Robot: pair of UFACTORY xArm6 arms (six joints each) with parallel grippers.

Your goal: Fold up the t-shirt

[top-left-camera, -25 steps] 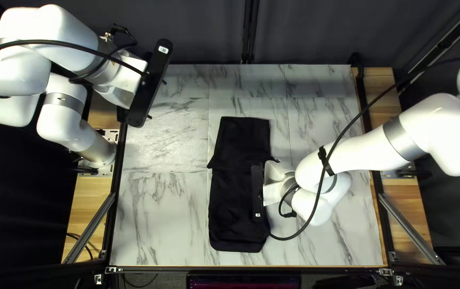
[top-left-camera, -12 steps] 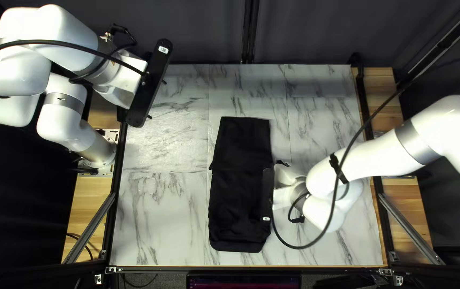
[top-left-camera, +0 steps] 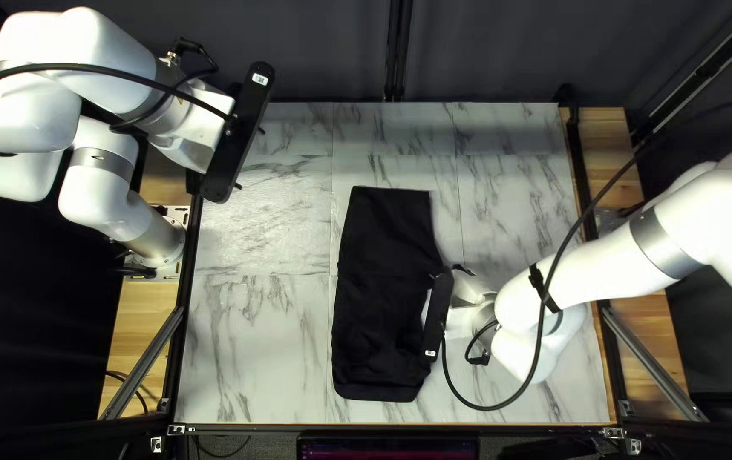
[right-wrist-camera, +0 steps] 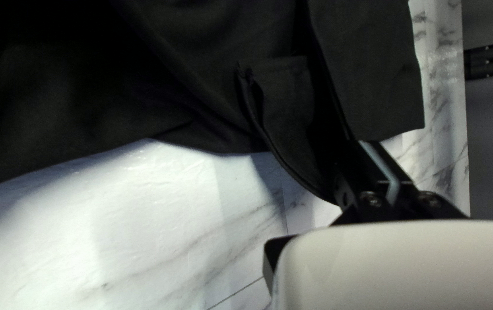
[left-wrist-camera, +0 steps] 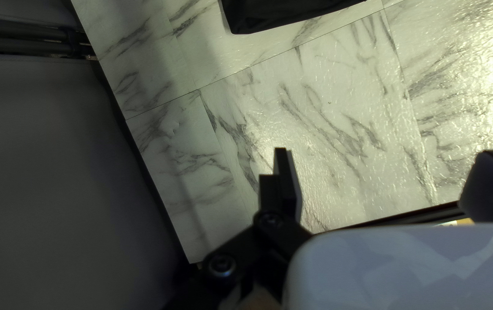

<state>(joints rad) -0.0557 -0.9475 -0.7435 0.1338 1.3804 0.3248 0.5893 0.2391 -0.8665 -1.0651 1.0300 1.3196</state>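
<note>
In the top left view the black t-shirt (top-left-camera: 383, 238) lies as a long narrow strip, its right side drawn toward my right gripper (top-left-camera: 438, 313), which is low at that edge. My left gripper (top-left-camera: 250, 158) hangs over the table's far left, away from the cloth. The left wrist view has a corner of the t-shirt (left-wrist-camera: 281, 10) beyond my left gripper (left-wrist-camera: 384, 155), its fingers wide apart on nothing. In the right wrist view a raised fold of the t-shirt (right-wrist-camera: 373, 63) runs into my right gripper (right-wrist-camera: 367, 150), shut on it; the fingertips are partly hidden by cloth.
Bare marble-patterned tabletop (top-left-camera: 255, 341) lies left of the cloth. A black cable (top-left-camera: 540, 332) loops from my right arm over the table. Dark frame bars (top-left-camera: 183, 315) line the table's sides, and a dark curtain (top-left-camera: 502, 51) hangs behind.
My right gripper has moved right and turned slightly. The t-shirt's right side near it has shifted right, with pale tabletop showing beside the gripper. My left arm has stayed still.
</note>
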